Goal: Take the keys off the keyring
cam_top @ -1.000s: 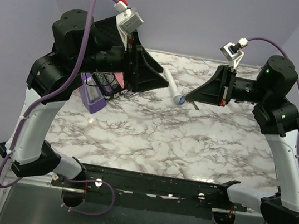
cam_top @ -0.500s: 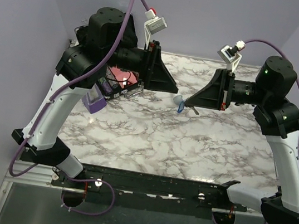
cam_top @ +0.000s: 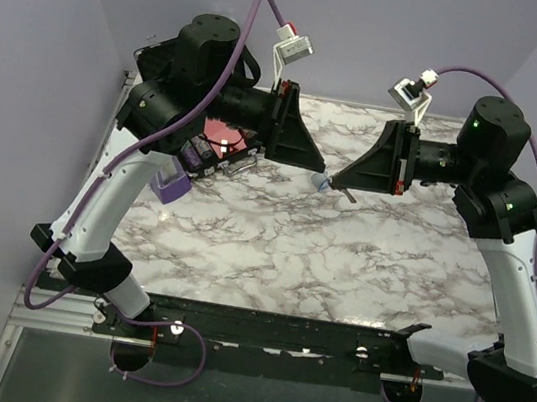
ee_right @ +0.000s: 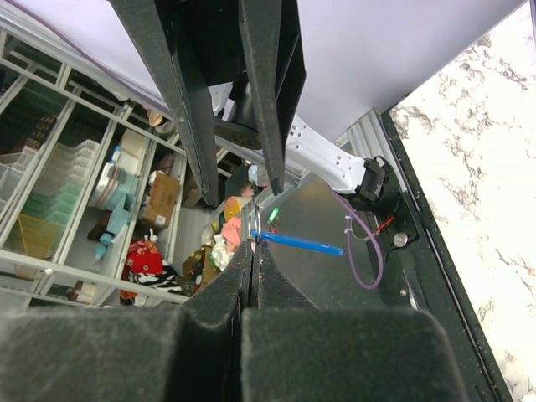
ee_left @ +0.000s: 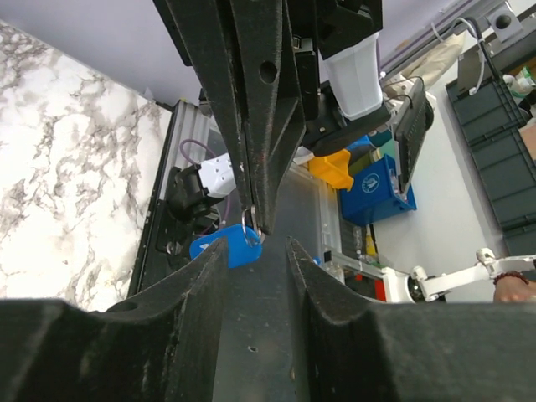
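Both grippers meet tip to tip above the middle of the back of the marble table (cam_top: 360,265). My right gripper (cam_top: 335,182) (ee_right: 254,249) is shut on the thin silver ring (ee_left: 249,226) of the keyring, and its bright blue tag (cam_top: 320,181) (ee_left: 228,247) (ee_right: 301,244) hangs off that ring. My left gripper (cam_top: 313,163) (ee_left: 255,244) faces it with its jaws partly open. The blue tag sits just beyond its left fingertip and nothing lies between the pads. A thin grey piece, probably a key (cam_top: 348,196), sticks out below the right fingertips.
A purple metronome (cam_top: 170,184) stands at the table's left edge. Behind it is a black box holding red and pink items (cam_top: 225,142), partly under the left arm. The arm bases and a black rail (cam_top: 270,328) run along the near edge.
The left arm has swung right and down to the right gripper, and its jaws have narrowed. The right gripper has held its grip and barely moved.
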`<state>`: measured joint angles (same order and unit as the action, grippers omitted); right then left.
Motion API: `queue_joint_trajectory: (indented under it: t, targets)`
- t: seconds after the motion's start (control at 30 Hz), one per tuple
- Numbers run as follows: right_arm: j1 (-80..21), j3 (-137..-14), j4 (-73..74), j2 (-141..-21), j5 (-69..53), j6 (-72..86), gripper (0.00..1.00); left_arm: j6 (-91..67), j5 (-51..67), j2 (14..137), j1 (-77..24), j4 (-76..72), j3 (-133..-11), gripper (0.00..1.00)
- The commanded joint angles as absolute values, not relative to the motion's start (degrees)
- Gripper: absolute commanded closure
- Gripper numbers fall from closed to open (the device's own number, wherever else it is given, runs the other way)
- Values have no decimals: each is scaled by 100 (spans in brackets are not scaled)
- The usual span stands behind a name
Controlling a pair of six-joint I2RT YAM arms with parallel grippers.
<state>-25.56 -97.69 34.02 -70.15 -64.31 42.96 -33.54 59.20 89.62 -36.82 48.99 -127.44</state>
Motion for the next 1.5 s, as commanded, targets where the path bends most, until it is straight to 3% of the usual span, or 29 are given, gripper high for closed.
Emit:
queue_joint_trajectory:
  t: [0.0, 0.3, 0.53, 1.33, 1.47]
  targets:
    - [-2610, -9940, 3445, -7058, -6645, 4245, 99, -3428, 6179, 9061, -3770, 4790, -12876, 61]
    - [-2610, -9993, 3419, -7102, -6653, 4254, 99, -3401, 6117, 9123, -3797, 4843, -12911, 67]
    - [-2610, -9984, 3375, -7101, -6610, 4245, 99, -3410, 6091, 9158, -3797, 4860, -12981, 81]
    - [-2619, -9993, 3173, -7040, -6284, 4342, 99, -3366, 6117, 8991, -3858, 4913, -12753, 82]
    - [-2619, -9958, 3120, -7031, -6249, 4377, 99, -3366, 6012, 8965, -3867, 4957, -12735, 95]
